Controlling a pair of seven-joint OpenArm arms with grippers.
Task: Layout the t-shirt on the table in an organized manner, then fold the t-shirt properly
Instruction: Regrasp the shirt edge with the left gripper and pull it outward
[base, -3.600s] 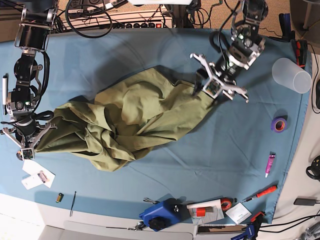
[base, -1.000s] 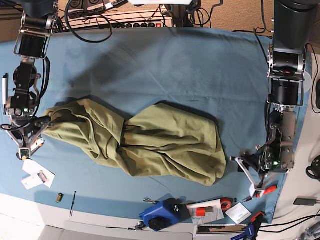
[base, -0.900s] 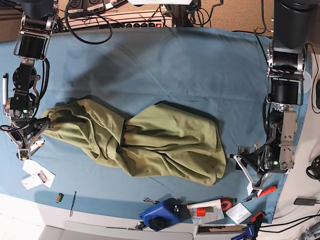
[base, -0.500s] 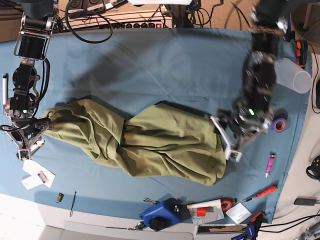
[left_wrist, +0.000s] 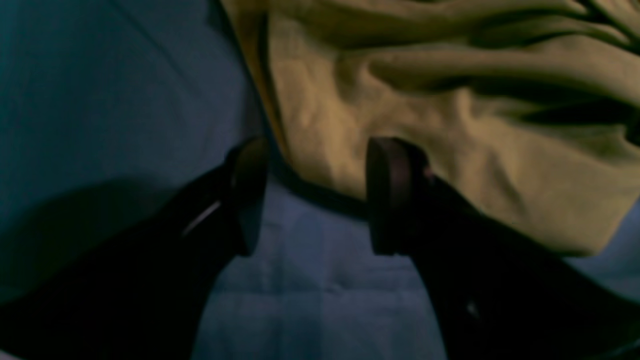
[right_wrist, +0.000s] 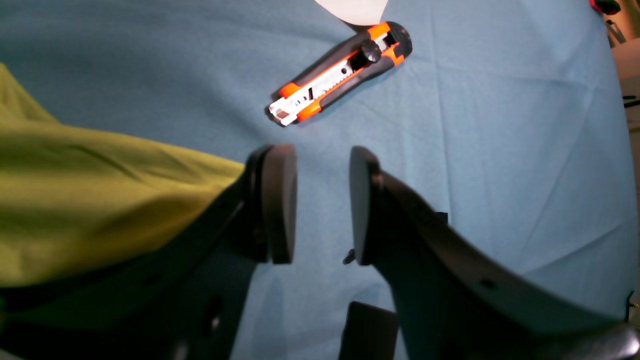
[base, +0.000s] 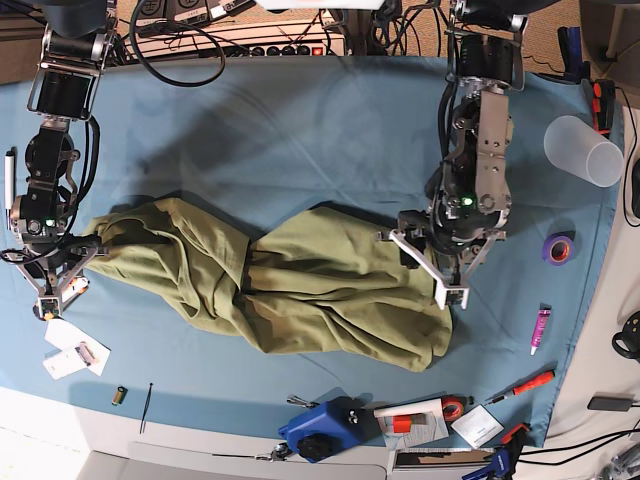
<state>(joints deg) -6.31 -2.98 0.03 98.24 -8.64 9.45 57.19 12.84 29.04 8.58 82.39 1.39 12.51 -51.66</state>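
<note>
**Crumpled shirt between two empty claws**

At the far left of the base view, the right claw sits at the left tip of the t-shirt; its wrist view shows the pads parted with only blue cloth between them, gripping nothing. An orange utility knife lies just beyond it. The olive t-shirt lies bunched and twisted across the middle of the blue surface, stretched left to right. At its right end, the left claw hangs over the shirt's edge, half open and empty. Farther right stand a clear plastic cup and a purple tape roll.
</note>
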